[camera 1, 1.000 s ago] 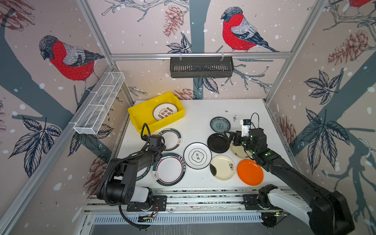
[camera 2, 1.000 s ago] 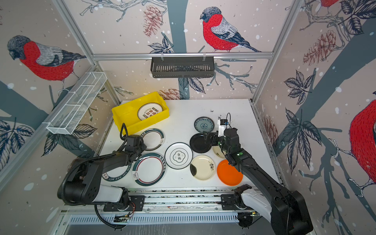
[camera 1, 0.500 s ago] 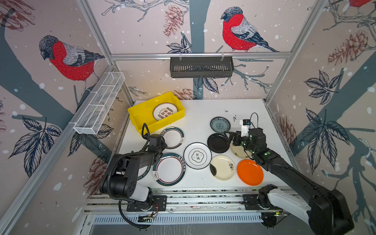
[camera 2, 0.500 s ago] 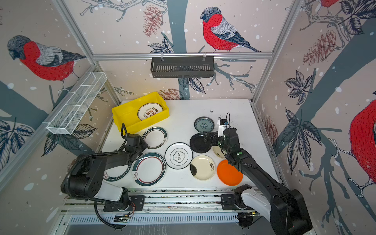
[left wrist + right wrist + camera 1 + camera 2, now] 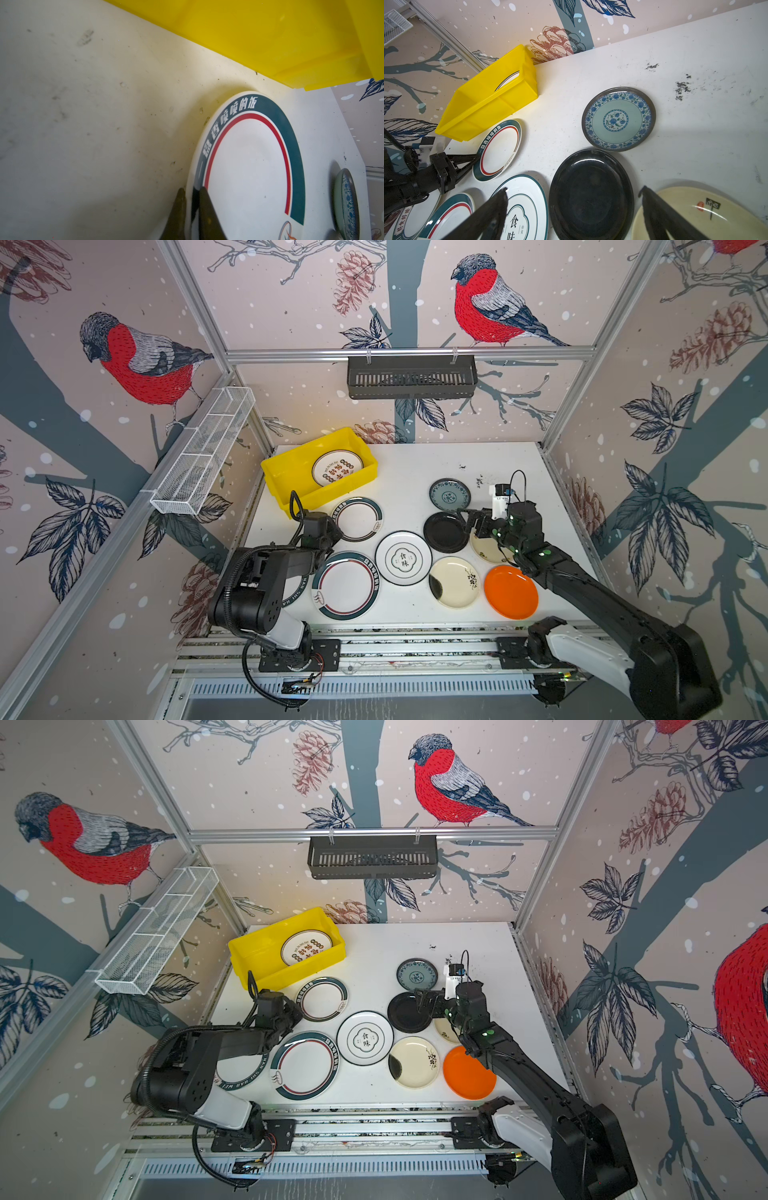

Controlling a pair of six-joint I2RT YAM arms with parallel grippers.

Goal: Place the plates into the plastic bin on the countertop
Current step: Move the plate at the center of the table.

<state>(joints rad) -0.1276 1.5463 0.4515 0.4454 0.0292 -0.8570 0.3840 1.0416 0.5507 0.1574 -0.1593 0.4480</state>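
Note:
The yellow plastic bin (image 5: 291,477) stands at the back left of the countertop (image 5: 415,464) with one lettered plate (image 5: 336,467) lying in it. Just in front of it lies a green-rimmed plate (image 5: 358,518) (image 5: 249,166). My left gripper (image 5: 192,193) (image 5: 337,533) is shut on that plate's near rim, one finger above and one below. My right gripper (image 5: 573,195) (image 5: 467,519) hangs open over the black plate (image 5: 591,193) (image 5: 444,532), its fingers (image 5: 500,199) on either side of it. Several more plates lie flat around them.
Near the front lie a large green-rimmed plate (image 5: 345,585), a white plate with characters (image 5: 403,558), a cream plate (image 5: 455,581) and an orange plate (image 5: 510,591). A teal plate (image 5: 449,494) lies behind the black one. A black slotted basket (image 5: 411,377) and a wire rack (image 5: 203,452) hang on the walls.
My left gripper's fingers have closed onto the rim of the green-rimmed plate. The left arm's elbow has shifted a little. The right arm has stayed put.

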